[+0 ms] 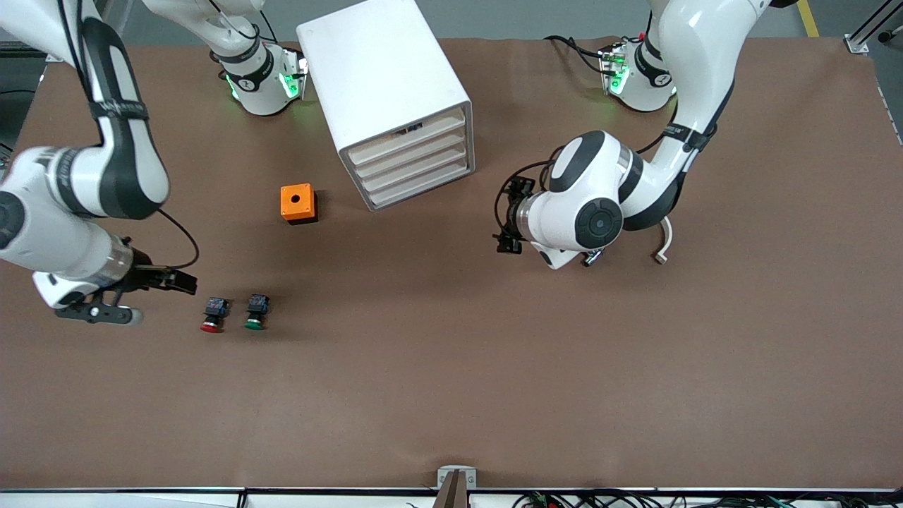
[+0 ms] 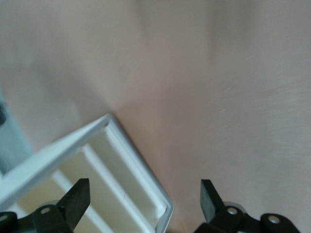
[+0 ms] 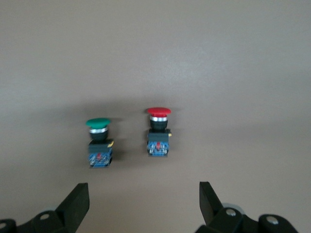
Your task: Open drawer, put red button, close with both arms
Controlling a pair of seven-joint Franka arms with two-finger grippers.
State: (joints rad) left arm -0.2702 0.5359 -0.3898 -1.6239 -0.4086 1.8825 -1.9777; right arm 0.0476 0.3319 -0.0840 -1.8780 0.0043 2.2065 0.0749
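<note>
Toward the right arm's end of the table, near the front camera: red button point(image 1: 212, 315) lying on its side, green-capped button point(image 1: 256, 312) just beside it. Probably light, rigid, prone to rolling on the round cap; best pinched across the blocky black-and-blue body. Right gripper point(image 1: 134, 296) high above it, fingers apart, nothing held. Drawer point(image 1: 411, 147) shut, second from top in the cabinet point(image 1: 381, 77). Left gripper point(image 1: 509, 215) near the cabinet front, fingers spread, empty. Orange box point(image 1: 298, 203) beside the cabinet.
</note>
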